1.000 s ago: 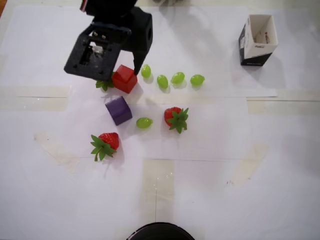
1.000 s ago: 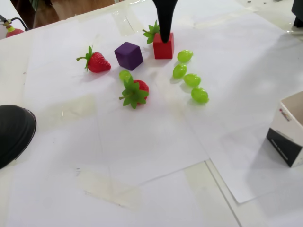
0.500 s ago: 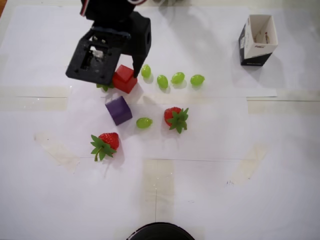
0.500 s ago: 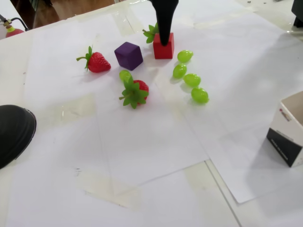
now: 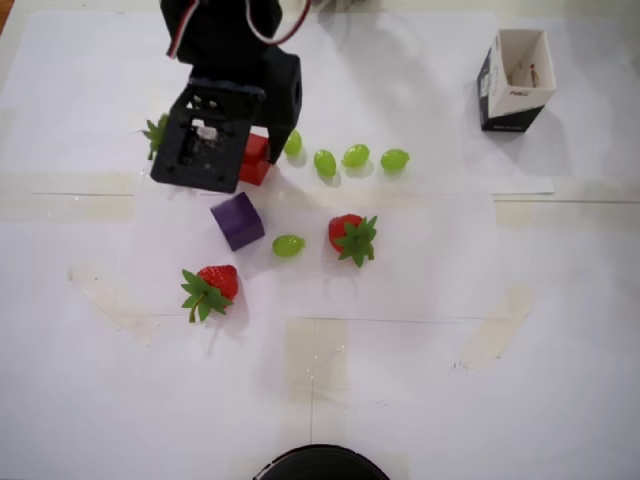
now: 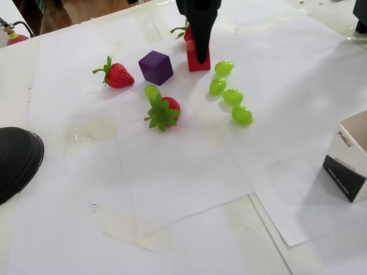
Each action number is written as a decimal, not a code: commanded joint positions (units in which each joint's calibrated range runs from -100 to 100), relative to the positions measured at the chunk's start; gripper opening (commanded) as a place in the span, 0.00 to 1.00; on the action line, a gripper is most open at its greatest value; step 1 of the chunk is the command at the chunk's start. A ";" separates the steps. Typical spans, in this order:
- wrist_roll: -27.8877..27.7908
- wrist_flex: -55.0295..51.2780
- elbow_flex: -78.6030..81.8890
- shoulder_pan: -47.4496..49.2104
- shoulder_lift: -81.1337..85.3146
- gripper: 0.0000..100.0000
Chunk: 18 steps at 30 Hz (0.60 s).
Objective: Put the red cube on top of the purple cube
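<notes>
One camera hangs above the surface (image 5: 420, 400) and looks straight down, taking in most of the paper-covered top from a middling height; the arm enters at the picture's top edge. The other stands low off one side of the surface (image 6: 189, 189), looking obliquely across it toward the arm, and sits nearer the things. Both share the middle patch: the purple cube (image 5: 237, 221) (image 6: 156, 67), the red cube (image 5: 255, 159) (image 6: 197, 59), the row of green grapes (image 5: 355, 156) (image 6: 232, 96), and the small open box (image 5: 515, 80) (image 6: 350, 166) near one corner.
</notes>
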<state>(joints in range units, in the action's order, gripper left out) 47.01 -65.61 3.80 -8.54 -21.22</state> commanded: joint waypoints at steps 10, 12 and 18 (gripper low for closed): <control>-0.05 -0.81 -1.26 -0.43 0.67 0.19; -0.05 -1.22 -1.35 -0.43 0.50 0.18; 0.15 -2.12 -1.44 -0.58 0.41 0.16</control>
<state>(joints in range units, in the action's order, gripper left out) 47.01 -67.04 3.80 -8.61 -21.13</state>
